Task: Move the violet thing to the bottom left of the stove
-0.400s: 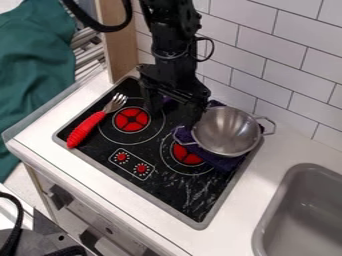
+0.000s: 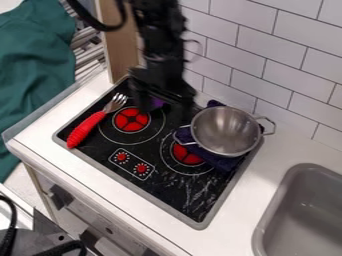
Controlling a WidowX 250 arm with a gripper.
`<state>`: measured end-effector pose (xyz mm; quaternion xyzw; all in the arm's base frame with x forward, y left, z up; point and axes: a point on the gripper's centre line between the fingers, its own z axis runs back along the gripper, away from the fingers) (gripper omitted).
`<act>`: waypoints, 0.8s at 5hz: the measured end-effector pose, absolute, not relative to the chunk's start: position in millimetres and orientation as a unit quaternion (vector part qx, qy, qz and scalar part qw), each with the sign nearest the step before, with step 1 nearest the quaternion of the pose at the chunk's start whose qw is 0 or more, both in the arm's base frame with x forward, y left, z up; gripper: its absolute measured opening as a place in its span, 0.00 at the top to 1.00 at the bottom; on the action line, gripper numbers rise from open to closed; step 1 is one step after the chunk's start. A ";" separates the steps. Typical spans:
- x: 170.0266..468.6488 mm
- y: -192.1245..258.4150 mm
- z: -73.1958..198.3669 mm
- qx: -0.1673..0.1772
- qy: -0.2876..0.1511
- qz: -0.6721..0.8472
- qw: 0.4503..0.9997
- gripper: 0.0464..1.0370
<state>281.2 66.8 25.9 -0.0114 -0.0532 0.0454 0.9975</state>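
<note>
I'm hanging over the back of the stove (image 2: 162, 185), my gripper (image 2: 162, 114) spread apart, and the violet thing (image 2: 157, 103) is peeking out between my fingers near the rear left burner (image 2: 131, 120), partly hidden by me! My right side is sitting close to the metal pot (image 2: 226, 131) and the dark violet cloth (image 2: 222, 161) under it, so a wide swing that way could be knocking or snagging either; and with the red-handled fork (image 2: 85, 131) lying along the left edge, a careless drop could be landing right on it.
</note>
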 end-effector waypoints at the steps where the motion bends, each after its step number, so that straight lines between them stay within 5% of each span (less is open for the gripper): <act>1: 287.1 98.4 29.4 -0.022 -0.083 0.081 0.993 0.04; 2: 302.2 121.5 33.6 -0.029 -0.107 0.091 0.990 0.04; 4: 346.1 126.2 9.7 -0.042 -0.049 0.022 0.998 0.04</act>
